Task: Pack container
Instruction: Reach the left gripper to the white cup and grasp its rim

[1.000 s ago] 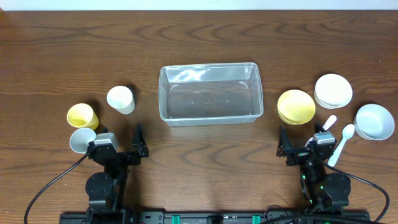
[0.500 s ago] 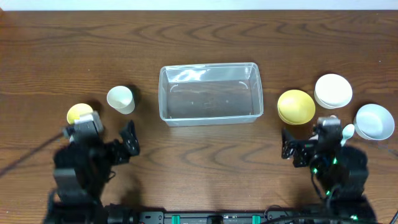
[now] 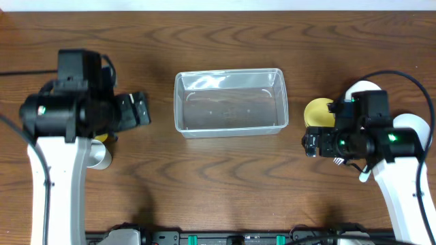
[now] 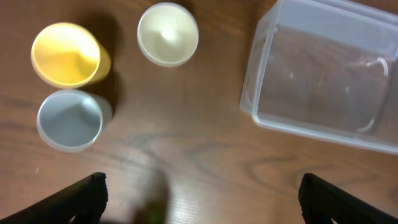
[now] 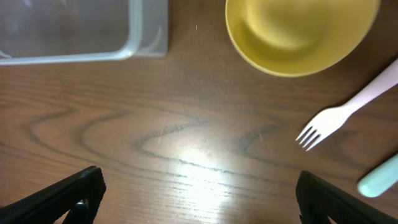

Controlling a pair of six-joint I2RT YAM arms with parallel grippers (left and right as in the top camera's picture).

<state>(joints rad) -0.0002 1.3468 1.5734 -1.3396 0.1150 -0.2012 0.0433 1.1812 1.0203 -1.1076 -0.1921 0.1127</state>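
The container (image 3: 230,109), a clear shallow rectangular tub, sits empty at the table's centre. It also fills the top right of the left wrist view (image 4: 323,74), and one corner of the container (image 5: 74,31) shows in the right wrist view. My left gripper (image 3: 139,110) hovers open just left of the tub. Between the left gripper's (image 4: 202,196) wide-apart fingertips there is only bare wood. My right gripper (image 3: 310,143) hangs open off the tub's right front corner. The right gripper (image 5: 199,193) also has nothing between its fingers.
A yellow cup (image 4: 65,55), a cream cup (image 4: 167,34) and a pale blue cup (image 4: 69,119) stand left of the tub. On the right are a yellow bowl (image 5: 298,31), a pink fork (image 5: 339,115), a pale spoon handle (image 5: 379,177) and a white bowl (image 3: 361,87).
The left arm has risen from the table's front edge and both have swung out, the left over the cups and the right over the yellow bowl and cutlery. Both grippers stayed open.
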